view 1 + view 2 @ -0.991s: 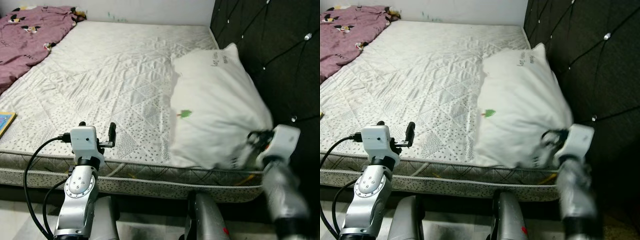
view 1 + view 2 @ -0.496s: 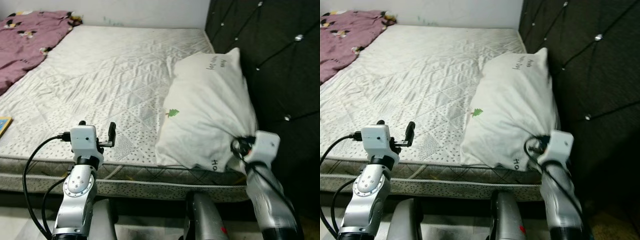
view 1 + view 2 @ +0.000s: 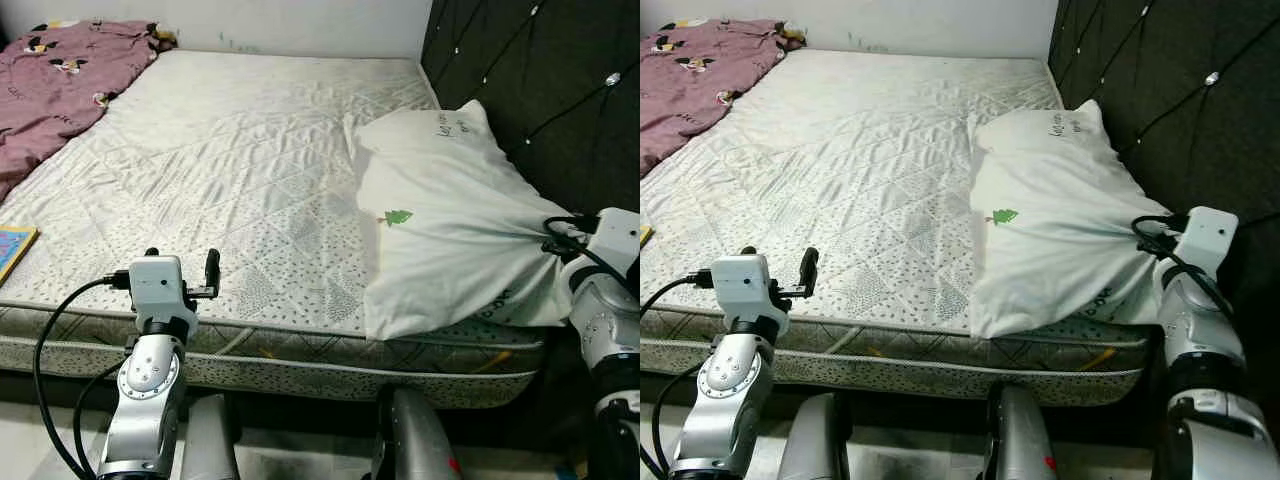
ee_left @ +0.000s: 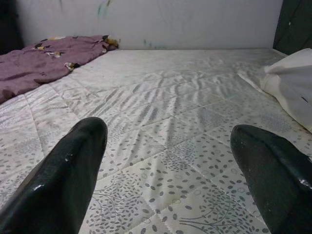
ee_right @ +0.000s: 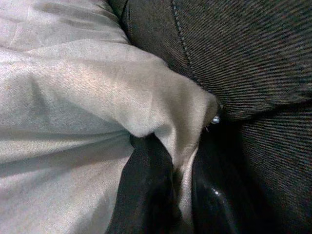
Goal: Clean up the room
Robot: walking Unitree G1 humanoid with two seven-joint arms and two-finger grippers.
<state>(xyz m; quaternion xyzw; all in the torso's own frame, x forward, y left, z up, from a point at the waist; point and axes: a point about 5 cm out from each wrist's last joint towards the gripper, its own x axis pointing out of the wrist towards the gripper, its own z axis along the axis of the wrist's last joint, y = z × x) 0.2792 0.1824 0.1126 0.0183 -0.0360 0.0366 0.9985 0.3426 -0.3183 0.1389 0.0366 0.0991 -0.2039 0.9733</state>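
Observation:
A white pillow point(image 3: 450, 225) with a small green tree print lies on the right side of the mattress point(image 3: 230, 150), against the dark tufted headboard point(image 3: 540, 80). My right gripper point(image 5: 181, 183) is shut on the pillow's near right corner; the cloth bunches between its black fingers point(image 5: 146, 190). In the eye views that gripper's wrist point(image 3: 600, 250) sits at the bed's right edge. My left gripper point(image 4: 168, 161) is open, held low over the mattress's front edge, with nothing between its fingers.
A purple blanket point(image 3: 60, 80) lies bunched at the far left of the bed. A colourful book point(image 3: 12, 250) rests at the left front edge. A white wall point(image 3: 300, 20) runs behind the bed. The floor point(image 3: 30, 440) shows below.
The pillow has been pulled to the right, its held corner slightly raised, now lying flatter against the headboard with my right gripper still holding its corner. The camera shifted too. My left arm stayed put.

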